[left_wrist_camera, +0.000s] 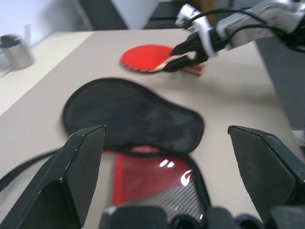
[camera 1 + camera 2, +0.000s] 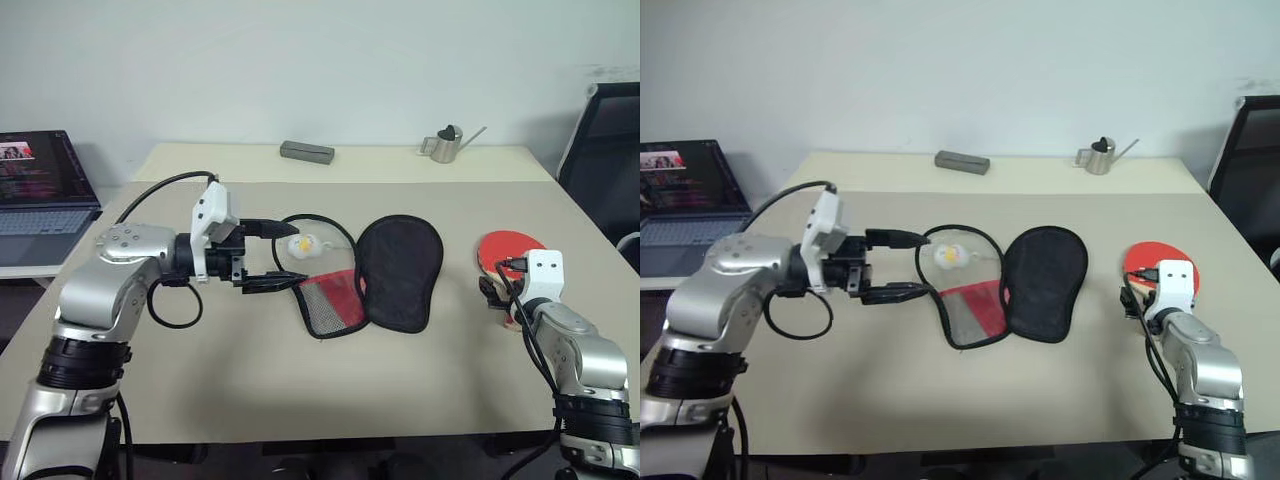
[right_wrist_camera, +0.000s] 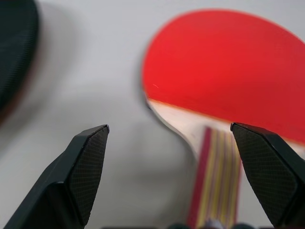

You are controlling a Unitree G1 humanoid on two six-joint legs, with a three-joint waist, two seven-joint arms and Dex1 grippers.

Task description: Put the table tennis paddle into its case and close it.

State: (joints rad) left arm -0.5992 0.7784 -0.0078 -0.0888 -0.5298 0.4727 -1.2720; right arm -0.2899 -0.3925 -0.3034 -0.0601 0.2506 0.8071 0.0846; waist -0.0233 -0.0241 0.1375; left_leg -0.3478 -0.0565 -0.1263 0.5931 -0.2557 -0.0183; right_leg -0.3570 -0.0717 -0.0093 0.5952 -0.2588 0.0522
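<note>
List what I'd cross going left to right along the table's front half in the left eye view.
Left claw, open → open case, white-yellow charm within its rim, its black flap spread flat → table tennis paddle → right claw, open at the paddle's handle.

A beige table [image 2: 1040, 400] holds an opened paddle-shaped case [image 2: 1015, 285] at its centre. The case's black half [image 2: 1045, 280] lies spread flat; beside it, the red-lined half with grey mesh [image 2: 970, 312] lies open. A small white-yellow charm [image 2: 949, 256] sits within the case's open mesh half, inside its black rim.

The left hand [image 2: 908, 265] hovers near the case's mesh half, fingers spread apart, pointing toward it.

The table tennis paddle [image 2: 1150, 262] lies red face up, well apart from the case. The right hand [image 2: 1132, 298] sits at the paddle's near edge, fingers mostly hidden, apparently apart.

Farther back stand a grey box [image 2: 962, 161] and a small metal can [image 2: 1101, 156]. A laptop [image 2: 685, 190] sits beside the table.
</note>
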